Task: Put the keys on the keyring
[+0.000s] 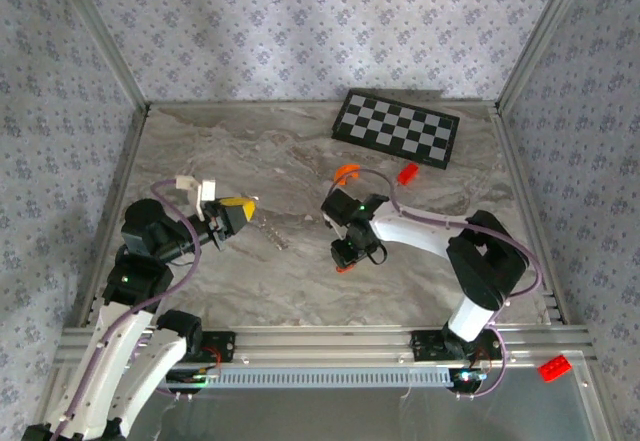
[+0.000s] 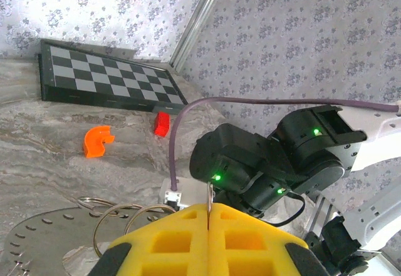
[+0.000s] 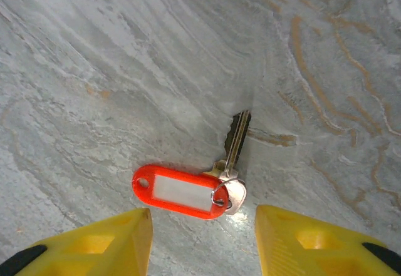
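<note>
1. Our right gripper [image 3: 202, 221] stands open over the table [image 3: 94, 69]. Its two yellow fingers [image 3: 113, 241] are apart with nothing between them.
2. The keys [image 3: 200, 185] lie flat on the table, just ahead of that open gap and roughly centred on it.
3. The tag [image 3: 169, 189] has its long axis running across the gap, from one finger toward the other, with a slight tilt.
4. The blade [image 3: 237, 138] leaves the tag's right end and points away from the gripper.
5. We judge this to be the relation that matters. Closing as we stand would squeeze the tag end to end, and it spans nearly the whole gap. A turn of the wrist, so that the fingers close across the tag's short width, looks safer to us.
6. Our left gripper [image 2: 207, 213] is closed, its pads [image 2: 250, 238] pressed together on a thin sliver of metal. We take that sliver for the edge of the keyring [image 1: 272, 231], since wire loops show just beside the pads in the left wrist view.
7. From above, the keyring reaches out from the left pads toward the right arm, so it sits between the two grippers.
8. The right arm is plainly the nearer one to the keys, and the left is well apart from them. We think the pick falls to the right arm while the left holds the keyring ready.
</note>
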Action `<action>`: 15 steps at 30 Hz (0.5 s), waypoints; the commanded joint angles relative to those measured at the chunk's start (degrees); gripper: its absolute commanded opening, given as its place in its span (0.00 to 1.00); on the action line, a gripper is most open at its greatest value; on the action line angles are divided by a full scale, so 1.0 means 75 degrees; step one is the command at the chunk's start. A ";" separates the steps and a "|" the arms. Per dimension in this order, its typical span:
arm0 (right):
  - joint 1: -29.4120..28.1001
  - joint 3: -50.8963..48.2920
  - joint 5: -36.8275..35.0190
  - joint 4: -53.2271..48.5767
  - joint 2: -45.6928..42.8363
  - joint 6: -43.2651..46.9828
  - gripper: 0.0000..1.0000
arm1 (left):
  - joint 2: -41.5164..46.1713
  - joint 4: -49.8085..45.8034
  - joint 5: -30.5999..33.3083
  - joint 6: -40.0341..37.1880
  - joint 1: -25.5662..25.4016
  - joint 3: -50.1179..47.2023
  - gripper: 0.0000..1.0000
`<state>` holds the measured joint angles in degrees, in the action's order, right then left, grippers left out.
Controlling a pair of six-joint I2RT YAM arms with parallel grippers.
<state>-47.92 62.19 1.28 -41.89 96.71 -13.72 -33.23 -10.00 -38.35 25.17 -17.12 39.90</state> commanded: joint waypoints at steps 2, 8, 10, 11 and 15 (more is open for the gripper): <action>-0.0209 0.0604 -0.0632 -0.0799 0.0512 -0.0028 0.42 | -0.0010 0.0542 -0.0242 0.0088 0.0057 -0.0017 0.00; -0.0294 0.1151 -0.0888 -0.1116 0.1038 0.0179 0.37 | 0.0000 0.0510 -0.0243 0.0075 0.0060 -0.0007 0.00; -0.0319 0.1153 -0.0881 -0.1149 0.1073 0.0156 0.36 | 0.0001 0.0520 -0.0231 0.0089 0.0057 -0.0017 0.00; -0.0332 0.1153 -0.0891 -0.1224 0.1096 0.0131 0.36 | 0.0001 0.0534 -0.0245 0.0098 0.0057 -0.0033 0.00; -0.0338 0.1124 -0.1022 -0.1472 0.1145 0.0108 0.33 | -0.0022 0.0630 -0.0295 0.0170 0.0057 -0.0069 0.00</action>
<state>-50.02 69.69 -4.51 -49.15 104.14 -13.08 -33.54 -9.06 -38.41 25.50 -17.12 39.79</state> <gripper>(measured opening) 0.337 0.044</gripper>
